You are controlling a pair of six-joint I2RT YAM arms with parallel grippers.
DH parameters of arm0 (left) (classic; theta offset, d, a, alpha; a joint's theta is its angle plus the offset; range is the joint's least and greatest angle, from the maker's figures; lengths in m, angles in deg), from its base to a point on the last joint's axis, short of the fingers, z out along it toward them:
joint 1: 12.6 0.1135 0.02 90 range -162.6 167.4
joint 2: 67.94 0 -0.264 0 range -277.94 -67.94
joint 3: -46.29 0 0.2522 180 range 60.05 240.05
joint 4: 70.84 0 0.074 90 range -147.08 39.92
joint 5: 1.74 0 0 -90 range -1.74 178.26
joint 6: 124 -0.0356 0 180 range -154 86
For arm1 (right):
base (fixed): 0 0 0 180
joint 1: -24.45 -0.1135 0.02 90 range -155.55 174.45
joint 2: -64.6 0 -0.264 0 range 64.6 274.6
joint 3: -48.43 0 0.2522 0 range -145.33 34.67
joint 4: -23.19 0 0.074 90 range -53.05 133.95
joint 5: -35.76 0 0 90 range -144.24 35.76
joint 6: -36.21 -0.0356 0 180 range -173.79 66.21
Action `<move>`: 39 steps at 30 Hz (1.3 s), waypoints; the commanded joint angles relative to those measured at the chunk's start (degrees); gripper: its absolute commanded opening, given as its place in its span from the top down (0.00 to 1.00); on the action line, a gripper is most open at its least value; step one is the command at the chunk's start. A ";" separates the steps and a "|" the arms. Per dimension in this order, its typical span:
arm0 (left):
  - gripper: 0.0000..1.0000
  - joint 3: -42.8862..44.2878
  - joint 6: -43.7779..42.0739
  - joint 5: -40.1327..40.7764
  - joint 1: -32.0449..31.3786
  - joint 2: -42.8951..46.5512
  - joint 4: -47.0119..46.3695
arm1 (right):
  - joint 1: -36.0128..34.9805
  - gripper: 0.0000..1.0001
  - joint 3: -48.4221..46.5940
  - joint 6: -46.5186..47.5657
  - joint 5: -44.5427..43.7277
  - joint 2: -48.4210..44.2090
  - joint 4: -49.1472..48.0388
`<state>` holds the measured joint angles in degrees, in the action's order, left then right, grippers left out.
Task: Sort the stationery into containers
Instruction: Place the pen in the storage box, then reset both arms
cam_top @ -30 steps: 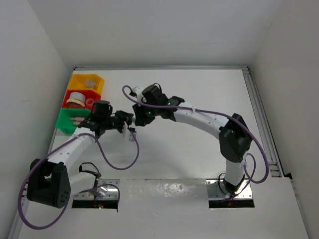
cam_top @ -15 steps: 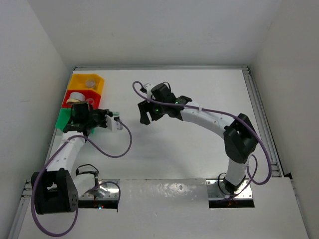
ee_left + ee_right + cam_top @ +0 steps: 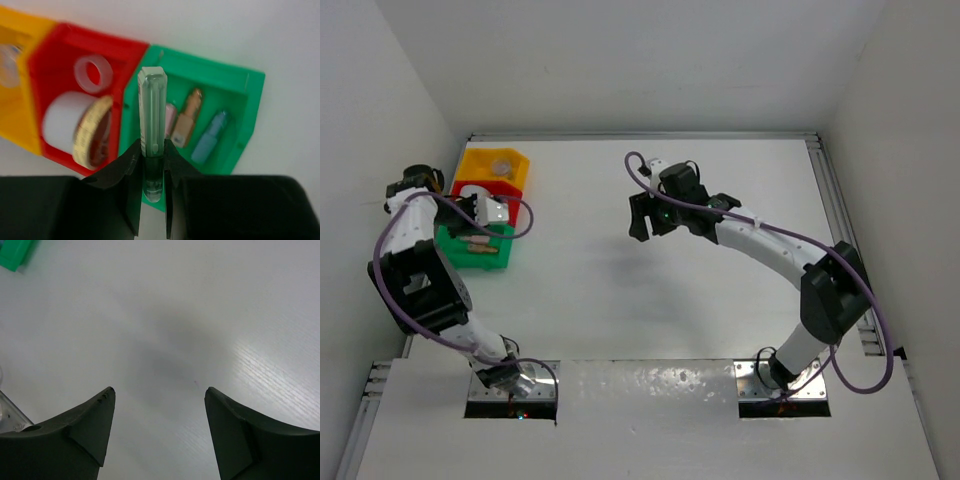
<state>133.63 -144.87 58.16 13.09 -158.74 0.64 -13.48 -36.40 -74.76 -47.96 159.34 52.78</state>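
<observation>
Over the edge of the green bin (image 3: 252,95), the left gripper (image 3: 151,157) pinches a clear piece (image 3: 151,100); pink, orange and blue capsules (image 3: 187,117) lie inside; tape rings (image 3: 79,75) sit in the red bin (image 3: 60,45); the right gripper (image 3: 159,395) gapes wide, empty; likely only this drop remains.

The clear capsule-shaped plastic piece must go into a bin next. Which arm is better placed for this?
Left. Its jaws hold the clear capsule-shaped plastic piece above the shared wall of the green plastic bin and the red plastic bin. The right arm's jaws stand open and empty over the white table.
</observation>
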 commanded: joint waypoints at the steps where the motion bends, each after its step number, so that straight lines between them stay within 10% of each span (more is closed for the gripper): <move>1: 1.00 5.86 -15.24 2.50 3.22 -4.02 14.28 | 0.23 0.29 2.33 -0.12 -0.22 -3.07 -2.73; 13: 1.00 12.03 -19.90 11.38 4.89 -15.10 8.03 | -0.83 0.30 4.98 -3.46 -2.68 -3.25 -3.71; 20: 0.41 7.54 -21.85 12.18 4.98 -14.84 4.08 | -1.97 0.29 2.60 -3.46 -4.70 -2.28 -0.55; 25: 0.30 9.82 -17.99 6.40 5.24 -13.70 1.18 | -2.06 0.29 1.64 -3.02 -4.97 -2.28 0.60; 33: 0.25 15.28 -3.06 -11.46 5.25 -6.14 -4.26 | 0.22 0.27 2.86 -5.31 -5.58 -4.73 2.01; 39: 0.22 6.58 35.69 -16.39 -0.63 7.12 -18.96 | 7.25 0.14 13.04 -11.80 -18.74 -14.57 3.58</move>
<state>142.68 -129.11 48.06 15.91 -157.04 -11.78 -9.66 -27.07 -82.37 -57.33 151.15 55.32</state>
